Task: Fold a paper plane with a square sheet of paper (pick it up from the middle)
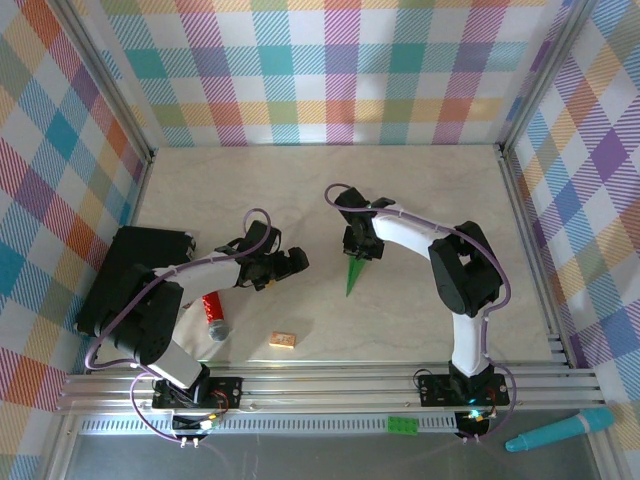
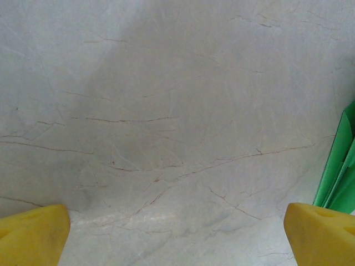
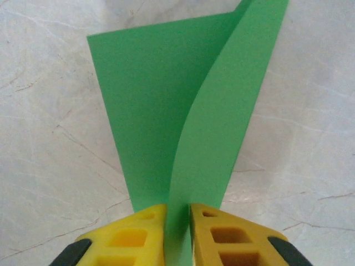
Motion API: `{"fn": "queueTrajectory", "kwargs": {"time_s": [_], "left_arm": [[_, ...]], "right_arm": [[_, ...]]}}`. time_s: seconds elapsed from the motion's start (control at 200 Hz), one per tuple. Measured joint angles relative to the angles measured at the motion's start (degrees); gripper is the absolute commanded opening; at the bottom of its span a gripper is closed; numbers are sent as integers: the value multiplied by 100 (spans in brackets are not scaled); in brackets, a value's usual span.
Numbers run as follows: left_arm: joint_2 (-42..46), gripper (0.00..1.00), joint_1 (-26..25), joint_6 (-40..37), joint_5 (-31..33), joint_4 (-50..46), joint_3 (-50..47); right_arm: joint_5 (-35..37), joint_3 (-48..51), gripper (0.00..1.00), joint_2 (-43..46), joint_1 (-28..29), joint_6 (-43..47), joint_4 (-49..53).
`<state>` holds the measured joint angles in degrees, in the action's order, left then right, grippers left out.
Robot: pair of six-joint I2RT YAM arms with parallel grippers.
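Green paper folded into a slim, pointed paper plane (image 1: 353,279) lies near the middle of the pale marble-patterned table (image 1: 430,190) in the top view. Its tip points toward the bottom of the frame and its wider end sits under the right gripper (image 1: 359,252).

The right wrist view gives the grip itself. The two yellow fingers (image 3: 130,235) at bottom centre are closing on the paper. One layer rises from between them and curves to the upper right, and a flatter layer spreads toward the upper left.

The left wrist view shows the left gripper (image 2: 177,235) spread wide, with its yellow fingertips in the two bottom corners. Bare table lies between them and they hold nothing. A green edge of the plane shows at the right margin, just above the right-hand fingertip. From above, this gripper sits just left of the plane, apart from it.

A red cylinder (image 1: 212,310) with a pale end lies at lower left beside the left arm. A small tan block (image 1: 283,340) lies below centre, and a black box (image 1: 130,275) stands at the left. A green brick (image 1: 404,425) and a teal pen (image 1: 560,431) lie along the bottom edge, below the rails.
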<state>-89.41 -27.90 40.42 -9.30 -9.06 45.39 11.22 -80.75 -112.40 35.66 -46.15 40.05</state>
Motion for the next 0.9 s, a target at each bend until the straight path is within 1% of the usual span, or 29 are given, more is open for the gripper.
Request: {"fn": "queueTrajectory", "kwargs": {"time_s": [0.09,0.16,0.305,0.42,0.535,0.63,0.755,0.9], "left_arm": [[0,99,0,0,42,2,26],[0,99,0,2,92,2,52],[0,98,13,24,203,4,81],[74,98,31,79,356,0,81],[446,98,31,146,562,15,-9],[872,98,31,199,710,26,-133],[1303,98,31,243,820,96,-339],[1585,98,31,289,879,208,-522]], "right_arm": [[79,131,7,50,0,-11,-61],[151,295,4,168,0,-9,-118],[227,555,2,601,0,144,-256],[48,610,2,1027,0,501,-568],[-382,782,2,1488,0,861,-1073],[-892,911,2,1733,0,1106,-1502],[-1602,1117,2,1827,0,1261,-2116],[-2345,1397,2,1825,0,1279,-2717]]}}
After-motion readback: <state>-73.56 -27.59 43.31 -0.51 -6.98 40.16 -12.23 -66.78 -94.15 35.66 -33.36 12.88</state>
